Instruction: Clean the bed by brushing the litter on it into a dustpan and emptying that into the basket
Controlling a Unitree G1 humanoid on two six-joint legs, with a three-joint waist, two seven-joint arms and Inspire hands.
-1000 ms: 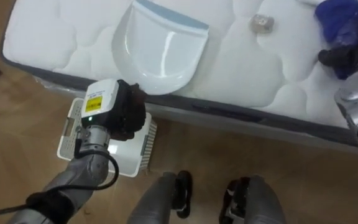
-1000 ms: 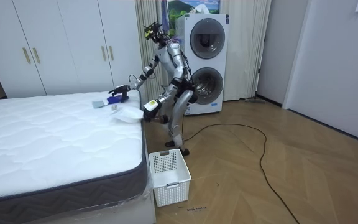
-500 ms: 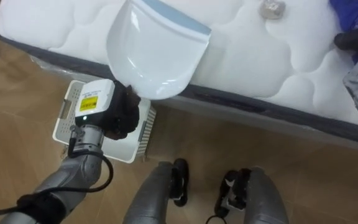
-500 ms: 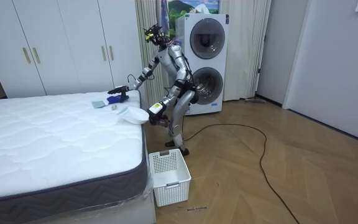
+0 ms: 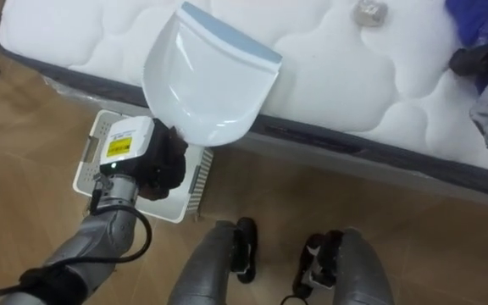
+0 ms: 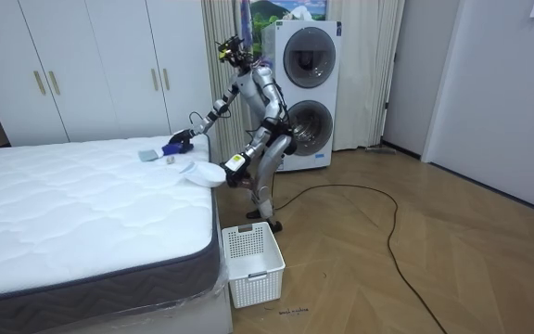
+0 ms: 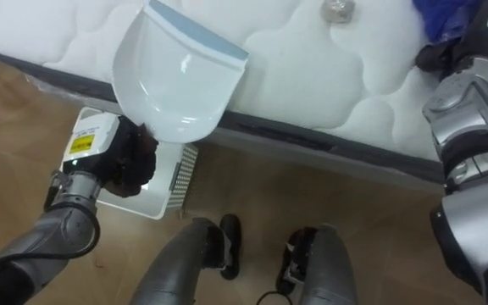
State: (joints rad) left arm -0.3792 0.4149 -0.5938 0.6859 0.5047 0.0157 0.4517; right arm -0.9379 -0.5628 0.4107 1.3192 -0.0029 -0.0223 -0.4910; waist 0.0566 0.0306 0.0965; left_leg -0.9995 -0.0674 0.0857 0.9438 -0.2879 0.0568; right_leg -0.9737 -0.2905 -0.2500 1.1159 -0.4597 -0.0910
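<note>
The left hand (image 5: 146,157) was seen with its dark fingers closed round the handle end of a white dustpan (image 5: 206,80) with a pale blue lip. Compared with a second before, the pan had been drawn back from the mattress (image 5: 337,93). Its handle end was now held out past the bed's edge, and its mouth was tipped up and away from the fingers. Whether the lip touched the quilting could not be told.

A small crumpled scrap (image 5: 368,11) was left lying on the mattress. It was well apart from the left fingers and nearer to the right ones, so the sweeping was judged not yet done. The pan appeared to hold nothing.

The right hand (image 5: 474,61) was held over the mattress, its fingers still wide open beside a blue brush (image 5: 473,21).

Directly below the left fingers, a white slatted basket (image 5: 191,182) was set on the wooden floor (image 5: 312,195) against the bed's side. The pan could be emptied there once filled.

In the room view, the robot was shown bent forward at the bed's corner. Two stacked washing machines (image 6: 304,93) stood behind it, with white wardrobes (image 6: 91,74) along the wall.
</note>
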